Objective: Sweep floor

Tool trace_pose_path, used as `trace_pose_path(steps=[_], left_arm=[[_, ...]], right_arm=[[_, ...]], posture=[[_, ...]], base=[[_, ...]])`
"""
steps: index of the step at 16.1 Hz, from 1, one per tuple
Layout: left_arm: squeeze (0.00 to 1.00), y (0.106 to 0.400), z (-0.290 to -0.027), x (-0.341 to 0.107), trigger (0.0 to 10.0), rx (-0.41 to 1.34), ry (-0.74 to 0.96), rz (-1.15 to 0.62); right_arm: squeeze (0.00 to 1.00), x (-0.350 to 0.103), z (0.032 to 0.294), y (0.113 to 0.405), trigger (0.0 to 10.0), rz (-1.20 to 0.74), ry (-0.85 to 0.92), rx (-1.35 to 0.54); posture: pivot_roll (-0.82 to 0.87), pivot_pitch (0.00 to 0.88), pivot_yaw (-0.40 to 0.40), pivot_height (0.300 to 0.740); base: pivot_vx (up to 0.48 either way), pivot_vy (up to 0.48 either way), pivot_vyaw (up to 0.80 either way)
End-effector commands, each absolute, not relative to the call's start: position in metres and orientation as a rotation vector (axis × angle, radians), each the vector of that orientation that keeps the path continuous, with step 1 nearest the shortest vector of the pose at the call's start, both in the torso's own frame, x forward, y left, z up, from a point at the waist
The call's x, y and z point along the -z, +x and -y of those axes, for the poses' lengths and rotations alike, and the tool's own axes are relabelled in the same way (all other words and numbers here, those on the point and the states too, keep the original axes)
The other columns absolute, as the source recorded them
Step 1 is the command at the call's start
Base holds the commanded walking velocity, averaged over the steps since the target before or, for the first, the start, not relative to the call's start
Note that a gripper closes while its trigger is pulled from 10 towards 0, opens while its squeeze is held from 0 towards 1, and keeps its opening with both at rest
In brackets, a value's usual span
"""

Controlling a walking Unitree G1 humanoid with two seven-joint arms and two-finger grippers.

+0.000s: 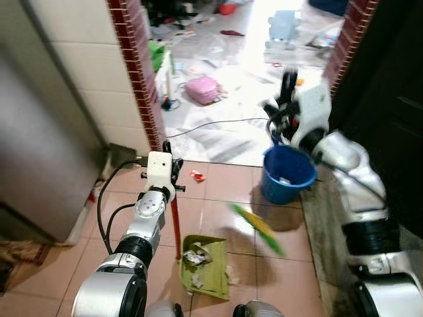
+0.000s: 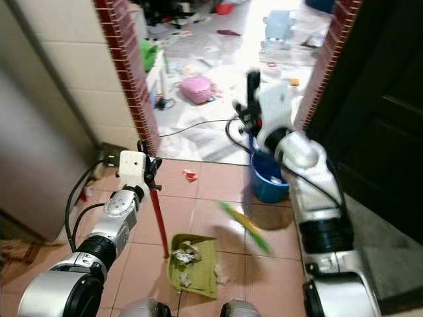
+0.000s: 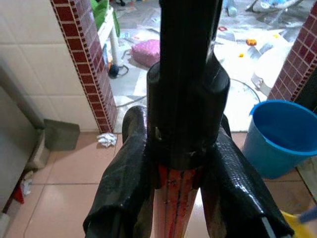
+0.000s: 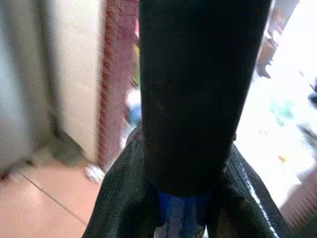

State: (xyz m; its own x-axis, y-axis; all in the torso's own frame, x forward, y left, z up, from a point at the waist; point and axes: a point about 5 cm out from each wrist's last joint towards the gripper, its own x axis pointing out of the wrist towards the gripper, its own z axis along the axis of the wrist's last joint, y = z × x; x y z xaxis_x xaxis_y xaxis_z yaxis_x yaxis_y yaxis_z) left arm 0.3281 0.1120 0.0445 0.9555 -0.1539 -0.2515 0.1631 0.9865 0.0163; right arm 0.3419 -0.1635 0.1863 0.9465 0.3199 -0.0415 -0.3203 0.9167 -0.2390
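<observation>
The green dustpan [image 1: 206,263] is sitting on the tiles with litter in it. Your left gripper [image 3: 173,198] is clamping its red handle [image 1: 176,224] upright. Your right gripper [image 1: 281,105] is gripping the broom [image 1: 259,228] (blurred), bristles just right of the dustpan.

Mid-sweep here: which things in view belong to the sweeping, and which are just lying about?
In the job:
left gripper clamped on the red dustpan handle
green dustpan with litter in it
right gripper gripping the broom's handle
green-yellow broom head, blurred
blue bucket
red scrap on the tiles

Lying about:
pink bag
black cable
</observation>
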Motion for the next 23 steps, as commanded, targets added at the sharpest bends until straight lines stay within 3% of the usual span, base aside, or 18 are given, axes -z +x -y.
trace_pose_path(steps=[1, 6, 9, 12, 23], left_arm=[[0.0, 0.307, -0.109, -0.013, 10.0, 0.217, 0.08, -0.431], [0.0, 0.303, -0.109, -0.009, 10.0, 0.234, 0.091, -0.456], [0.0, 0.305, -0.105, -0.012, 10.0, 0.237, 0.071, -0.461], [0.0, 0.304, -0.104, -0.011, 10.0, 0.233, 0.056, -0.469], [0.0, 0.32, -0.124, -0.032, 10.0, 0.123, -0.05, -0.351]], right_arm=[[0.0, -0.181, 0.165, 0.342, 10.0, -0.042, -0.251, -0.27], [0.0, -0.156, 0.163, 0.338, 10.0, -0.16, -0.052, -0.168], [0.0, -0.163, 0.155, 0.342, 10.0, -0.145, 0.172, -0.141], [0.0, -0.173, 0.149, 0.343, 10.0, -0.093, 0.239, -0.158], [0.0, -0.186, 0.164, 0.344, 10.0, -0.001, 0.028, -0.208]], posture=[[-0.16, 0.051, 0.037, 0.74], [-0.16, 0.051, 0.043, 0.74], [-0.16, 0.047, 0.042, 0.74], [-0.16, 0.042, 0.041, 0.74], [-0.17, 0.029, 0.044, 0.74]], base=[[0.0, 0.0, 0.0], [0.0, 0.0, 0.0], [0.0, 0.0, 0.0], [0.0, 0.0, 0.0], [0.0, 0.0, 0.0]])
